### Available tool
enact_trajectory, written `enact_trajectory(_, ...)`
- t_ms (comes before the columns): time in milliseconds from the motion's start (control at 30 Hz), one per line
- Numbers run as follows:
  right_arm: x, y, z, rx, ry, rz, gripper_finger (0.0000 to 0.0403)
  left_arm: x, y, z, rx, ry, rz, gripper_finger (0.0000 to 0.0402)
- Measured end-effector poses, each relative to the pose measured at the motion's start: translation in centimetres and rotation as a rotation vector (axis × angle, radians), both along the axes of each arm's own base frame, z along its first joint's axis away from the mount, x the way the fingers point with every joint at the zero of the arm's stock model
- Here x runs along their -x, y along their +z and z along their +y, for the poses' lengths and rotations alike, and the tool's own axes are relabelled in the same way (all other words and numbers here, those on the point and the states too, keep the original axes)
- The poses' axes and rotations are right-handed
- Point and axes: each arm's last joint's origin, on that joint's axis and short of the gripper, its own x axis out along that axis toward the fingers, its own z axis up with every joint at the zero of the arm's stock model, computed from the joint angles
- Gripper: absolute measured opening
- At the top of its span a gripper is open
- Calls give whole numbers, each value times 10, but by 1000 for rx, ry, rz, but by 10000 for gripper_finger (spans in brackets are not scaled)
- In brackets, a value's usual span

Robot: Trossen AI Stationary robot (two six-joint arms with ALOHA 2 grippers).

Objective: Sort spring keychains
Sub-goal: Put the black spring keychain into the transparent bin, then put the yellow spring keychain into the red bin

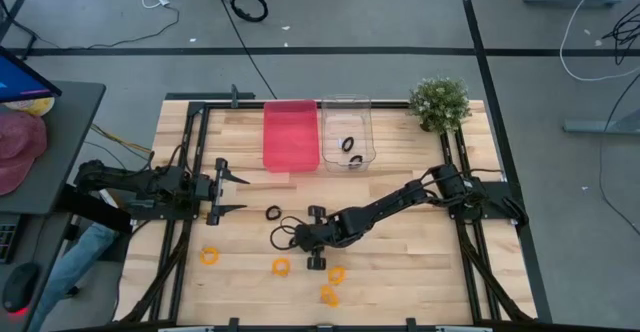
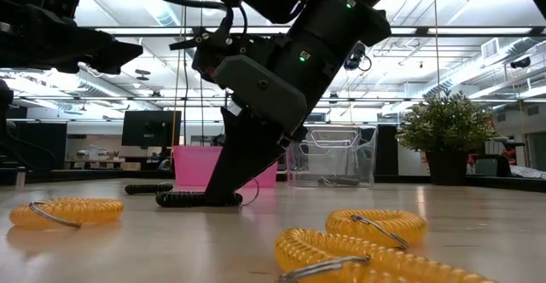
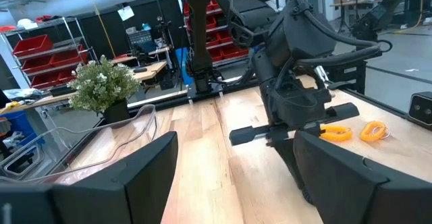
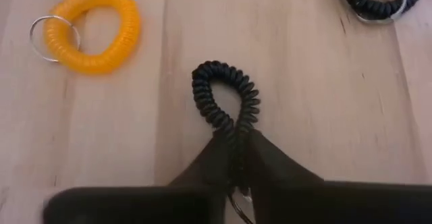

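Observation:
My right gripper (image 4: 235, 140) sits at the table's middle (image 1: 292, 236), shut on a black spring keychain (image 4: 226, 96) that lies on the wood (image 2: 192, 199). A second black keychain (image 1: 273, 213) lies just beyond it toward the far edge. Several orange keychains (image 1: 281, 266) are scattered on the near side; one of them (image 4: 91, 30) shows beside the held one. Two more black keychains (image 1: 350, 150) rest in the clear bin (image 1: 346, 107). My left gripper (image 1: 222, 192) waits open at the table's left, level, with nothing between its fingers. My right gripper pinches the black keychain's end nearest the arm (image 4: 236, 131) between its two fingers, squeezing the two sides of the coil together. The fingers (image 2: 226, 185) slant down from the table's right side. The rest of the loop (image 4: 214, 82) lies flat on the table ahead of the fingertips.
A pink bin (image 1: 291, 135) stands beside the clear bin at the far edge, with a potted plant (image 1: 440, 102) at the far right corner. The second black keychain lies on the wood between the bins and my right gripper.

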Motion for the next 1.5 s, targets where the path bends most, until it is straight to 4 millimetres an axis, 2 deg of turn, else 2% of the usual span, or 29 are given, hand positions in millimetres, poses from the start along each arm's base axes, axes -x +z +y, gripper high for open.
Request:
enact_trajectory(233, -1, 3, 1, 7, 12, -27, 10, 0, 0, 0, 0, 0, 0, 298)
enact_trajectory(400, 1, 16, 0, 31, 10, -56, 10, 0, 0, 0, 0, 0, 0, 298)
enact_trajectory(667, 4, 75, -11, 164, -64, -243, 5, 0, 0, 0, 0, 0, 0, 298)
enact_trajectory(800, 8, 116, -24, 209, -112, -363, 5, 0, 0, 0, 0, 0, 0, 298)
enact_trajectory(1000, 20, 171, -54, 220, -225, -511, 3, 0, 0, 0, 0, 0, 0, 298)
enact_trajectory(1100, 25, 192, -72, 236, -325, -580, 3, 0, 0, 0, 0, 0, 0, 298)
enact_trajectory(1267, 34, 216, -95, 225, -403, -656, 2, 0, 0, 0, 0, 0, 0, 298)
enact_trajectory(1500, 29, 217, -109, 198, -438, -684, 1, 0, 0, 0, 0, 0, 0, 298)
